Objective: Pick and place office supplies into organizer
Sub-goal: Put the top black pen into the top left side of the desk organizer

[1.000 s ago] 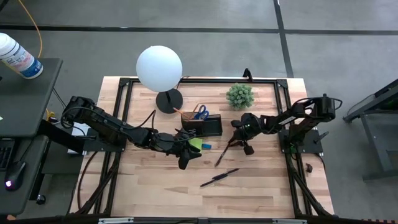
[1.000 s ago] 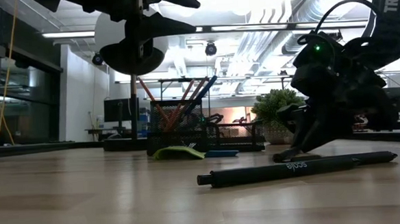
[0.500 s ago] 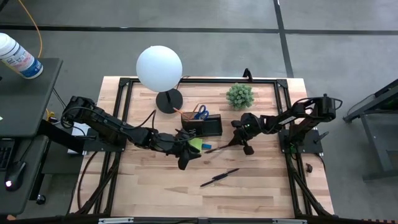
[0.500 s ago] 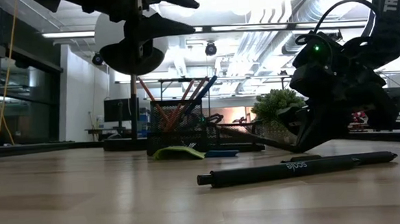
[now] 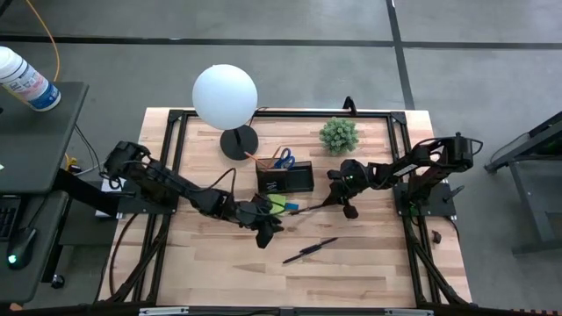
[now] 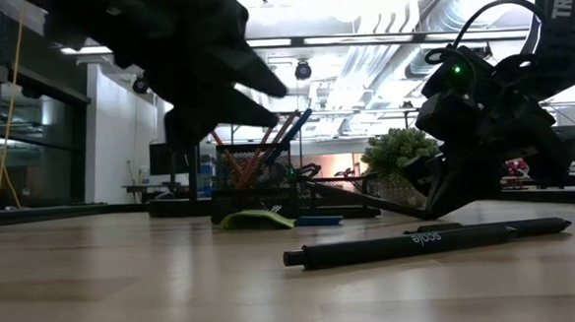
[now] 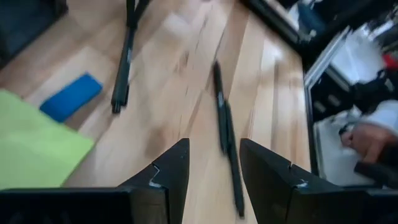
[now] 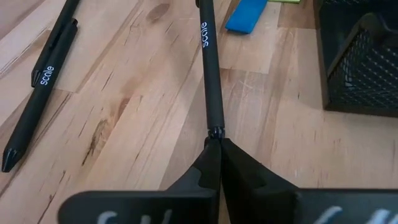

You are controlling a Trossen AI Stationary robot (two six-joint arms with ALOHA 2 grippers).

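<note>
The black mesh organizer [image 5: 284, 178] stands mid-table with blue-handled scissors [image 5: 283, 158] and pencils in it. A lime-green sticky-note pad [image 5: 277, 204] and a small blue block [image 5: 291, 207] lie flat just in front of it. My right gripper [image 5: 335, 200] is shut on a black pen [image 5: 309, 208]. Two more black pens lie side by side on the table nearer the front edge. My left gripper [image 7: 213, 168] hangs open above the table beside the pad, with nothing between its fingers. My right gripper pinches the end of the black pen [image 8: 214, 129] between its two fingertips. The fingers slant down from the table's right and lie along the pen. The pen points toward the table's left, and its free end [image 6: 311, 183] is raised off the wood.
A white globe lamp [image 5: 225, 96] on a round black base [image 5: 239, 142] stands behind the organizer. A small green plant [image 5: 338, 134] is at the far right. Bare wood lies along the near edge.
My right gripper has shut on the end of the pen. The pen has swung from pointing at the near edge to pointing at the table's left, and its free end has lifted. My left gripper has sunk toward the table.
</note>
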